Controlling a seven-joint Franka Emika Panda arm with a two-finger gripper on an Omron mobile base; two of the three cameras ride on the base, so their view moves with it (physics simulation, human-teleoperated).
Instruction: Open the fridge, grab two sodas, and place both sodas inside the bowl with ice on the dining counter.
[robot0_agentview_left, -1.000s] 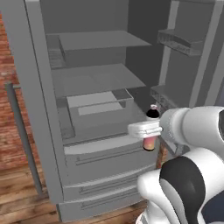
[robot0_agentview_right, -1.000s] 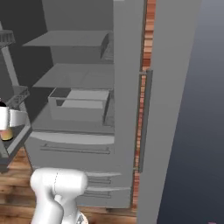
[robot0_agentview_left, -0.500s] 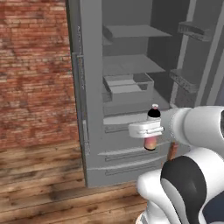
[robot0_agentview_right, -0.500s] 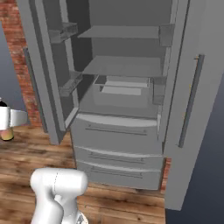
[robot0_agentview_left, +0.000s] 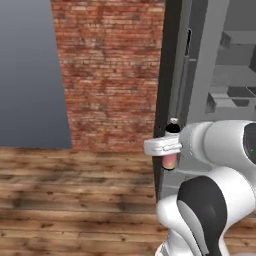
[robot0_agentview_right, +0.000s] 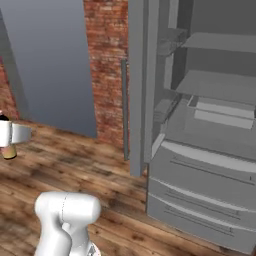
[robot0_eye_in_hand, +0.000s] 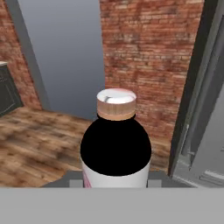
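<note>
The floor (robot0_agentview_left: 75, 200) is brown wood planking with a visible grain, laid in long boards and bare around the robot. Behind it stands a red brick wall (robot0_agentview_left: 110, 75), rough and mottled, and to its left a flat, smooth grey-blue wall panel (robot0_agentview_left: 30, 75). In the hand view a piece of dark cabinet (robot0_eye_in_hand: 8, 94) shows at the far left edge.

The fridge (robot0_agentview_right: 210, 150) is a tall grey box with both upper doors swung open. Inside are flat grey shelves, a shallow tray on the lower shelf, and small bins on the inner face of the open door. Below are wide drawers with long horizontal grip bars. A slim vertical bar handle (robot0_agentview_right: 124, 110) runs down the outer face of the open door, whose edge stands out over the floor just beside the brick wall.

The gripper (robot0_agentview_left: 165, 146) is clenched around a soda bottle (robot0_agentview_left: 170, 145), held upright in the air in front of the brick wall and beside the edge of the fridge door. The bottle has a pinkish lower body, a black rounded shoulder and neck, and a pale cap with a tan band; from the hand view (robot0_eye_in_hand: 116, 148) it stands close before the camera. In the right base view the gripper (robot0_agentview_right: 12, 136) sits at the far left edge, well apart from the fridge, over open floor.
</note>
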